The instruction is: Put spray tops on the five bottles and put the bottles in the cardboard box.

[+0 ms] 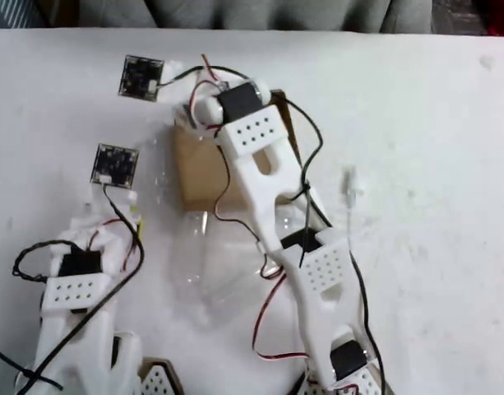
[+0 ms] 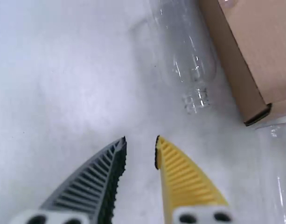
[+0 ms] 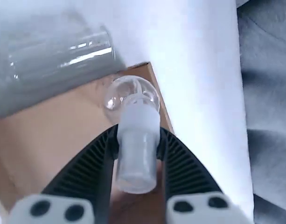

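Risks first.
- The right gripper [image 3: 137, 136] holds the clear plastic bottle [image 3: 131, 95] by its white spray top [image 3: 136, 163] alone. If the top is only loosely seated, the bottle could drop free.
- The bottle hangs close to a corner of the brown cardboard box [image 3: 54, 126]. Let go off-centre, it could catch the wall and roll out onto the table.
- A second clear bottle [image 3: 54, 51] lies at the box's edge. I cannot tell whether it is inside or beside the box. It may block the drop.

Right gripper: black fingers are clamped on both sides of the spray top, with the bottle body pointing down toward the box. In the high view this arm stretches over the box [image 1: 198, 177].

Left gripper [image 2: 140, 142]: the grey and yellow fingers are a narrow gap apart, with nothing between them, above the white table [image 2: 63, 70]. Near it lies an uncapped clear bottle [image 2: 184, 56], its threaded neck bare, just beside the box wall [image 2: 245, 70]. It probably needs a top next.
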